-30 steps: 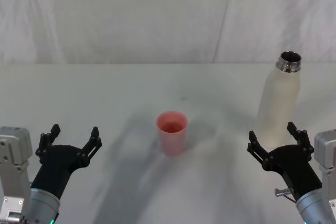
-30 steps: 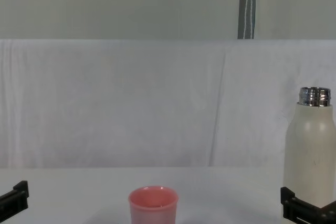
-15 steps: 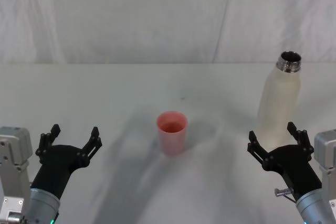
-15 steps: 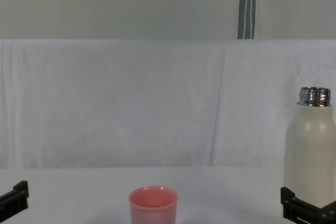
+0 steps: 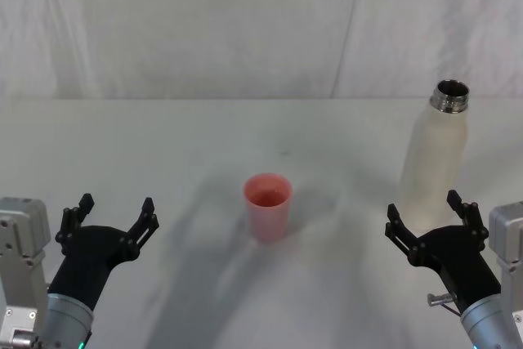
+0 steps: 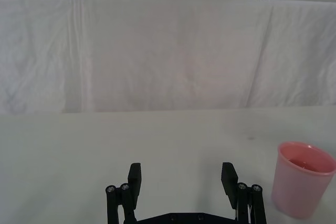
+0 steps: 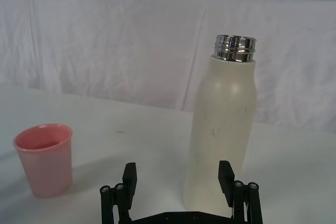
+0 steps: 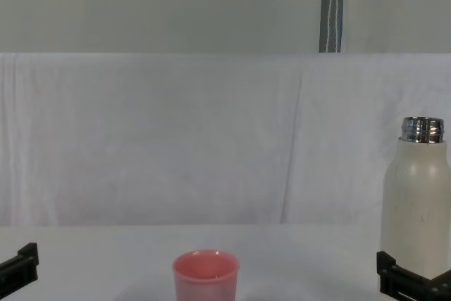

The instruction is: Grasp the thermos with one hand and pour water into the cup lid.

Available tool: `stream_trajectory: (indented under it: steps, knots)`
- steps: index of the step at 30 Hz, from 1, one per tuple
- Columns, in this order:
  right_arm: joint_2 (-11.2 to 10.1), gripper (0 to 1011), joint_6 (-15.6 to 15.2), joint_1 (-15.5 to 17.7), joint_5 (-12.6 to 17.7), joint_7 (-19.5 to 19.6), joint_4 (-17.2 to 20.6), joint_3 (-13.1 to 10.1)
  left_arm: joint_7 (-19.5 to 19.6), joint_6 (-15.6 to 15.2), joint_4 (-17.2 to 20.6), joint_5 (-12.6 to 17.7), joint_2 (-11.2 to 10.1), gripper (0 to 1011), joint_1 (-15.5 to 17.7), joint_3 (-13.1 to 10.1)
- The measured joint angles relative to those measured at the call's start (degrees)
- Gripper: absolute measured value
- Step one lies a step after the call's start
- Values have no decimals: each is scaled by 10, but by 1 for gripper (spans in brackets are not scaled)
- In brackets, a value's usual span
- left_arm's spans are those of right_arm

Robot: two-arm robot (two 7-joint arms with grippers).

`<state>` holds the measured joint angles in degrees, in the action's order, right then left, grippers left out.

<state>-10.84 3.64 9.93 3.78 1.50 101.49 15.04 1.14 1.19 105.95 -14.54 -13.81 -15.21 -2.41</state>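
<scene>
So here's what I'm looking at from the head cam. The tall cream-white thermos bottle with the shiny threaded steel neck stands upright on the white desk, over on my right side, uncapped, mouth open to the top. The small round pink plastic cup lid sits upright near the middle of the desk, well apart from the thermos, open side up.

My right gripper sits low at the near right edge, just in front of the thermos base. Its black fingers are spread wide and not touching anything. In the right wrist cam the thermos stands right between and beyond the two finger tips, with the pink cup off to the side of it. From that angle I can see faint dark scuffs on the bottle's body.

My left gripper sits at the near left edge, fingers also spread and holding nothing, with bare desk in front of it. The left wrist cam catches the cup off to one side of the open fingers.

The chest cam sees the cup low in the middle and the thermos tall at the right edge, with a wrinkled white cloth backdrop behind everything.
</scene>
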Motion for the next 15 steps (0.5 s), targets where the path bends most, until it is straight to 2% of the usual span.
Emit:
stream_trajectory:
  steps: [8, 15]
  knots:
    - [1, 1002, 0, 0, 1, -2, 0, -2, 0, 0, 0, 0, 0, 1001, 0, 0]
    - [13, 1002, 9, -3, 19, -22, -5, -25, 0, 0, 0, 0, 0, 1001, 0, 0]
